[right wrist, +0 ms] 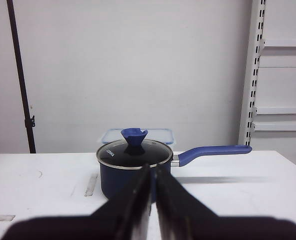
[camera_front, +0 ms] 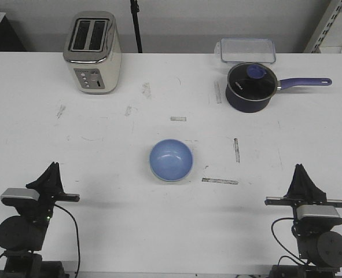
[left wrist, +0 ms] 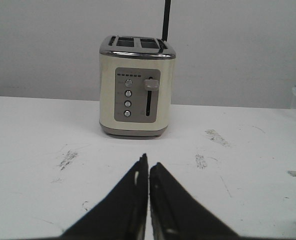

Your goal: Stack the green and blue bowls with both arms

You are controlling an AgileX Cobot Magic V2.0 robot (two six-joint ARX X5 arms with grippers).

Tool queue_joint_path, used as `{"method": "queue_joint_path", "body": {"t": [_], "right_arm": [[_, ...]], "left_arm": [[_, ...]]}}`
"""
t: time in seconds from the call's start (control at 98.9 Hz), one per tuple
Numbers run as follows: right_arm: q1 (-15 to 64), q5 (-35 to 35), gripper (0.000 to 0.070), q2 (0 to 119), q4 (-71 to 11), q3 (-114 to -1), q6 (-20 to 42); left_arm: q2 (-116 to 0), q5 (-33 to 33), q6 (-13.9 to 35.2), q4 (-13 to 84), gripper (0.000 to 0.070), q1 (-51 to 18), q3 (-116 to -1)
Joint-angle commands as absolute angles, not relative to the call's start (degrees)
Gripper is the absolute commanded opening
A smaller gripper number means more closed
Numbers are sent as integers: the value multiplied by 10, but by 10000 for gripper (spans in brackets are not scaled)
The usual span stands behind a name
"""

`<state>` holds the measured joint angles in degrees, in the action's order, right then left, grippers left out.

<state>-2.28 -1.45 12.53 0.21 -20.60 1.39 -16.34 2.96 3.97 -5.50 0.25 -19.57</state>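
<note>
The blue bowl [camera_front: 171, 160] sits upright in the middle of the table, shown whole only in the front view. A thin pale edge runs along its near rim. No separate green bowl shows; it is hidden or out of view. My left gripper [camera_front: 54, 165] moves slowly above the near left corner, far from the bowl, shut with nothing between its fingers [left wrist: 149, 161]. My right gripper [camera_front: 300, 167] hovers above the near right corner, just as far away and also shut and empty [right wrist: 153, 167].
A cream toaster [camera_front: 93, 52] [left wrist: 136, 85] stands at the back left. At the back right stands a dark navy saucepan [camera_front: 250, 87] [right wrist: 132, 165] with a glass lid and purple handle, and behind it a clear lidded container [camera_front: 247, 50]. Tape marks dot the white table [camera_front: 101, 191].
</note>
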Motion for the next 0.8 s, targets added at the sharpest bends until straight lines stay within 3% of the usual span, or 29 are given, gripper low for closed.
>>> {"method": "queue_joint_path", "body": {"t": [0.0, 0.202, 0.607, 0.789], "right_arm": [[-23, -15, 12, 124, 7, -209, 20], [-23, -15, 13, 124, 7, -209, 20], [-23, -15, 12, 124, 7, -209, 20], [-23, -15, 12, 124, 7, -209, 20]], "left_arm": [[-160, 30, 37, -61, 1, 0, -195], [-131, -15, 37, -61, 1, -28, -158], [-45, -15, 36, -60, 3, -30, -66], [0, -15, 12, -63, 3, -30, -34]]}}
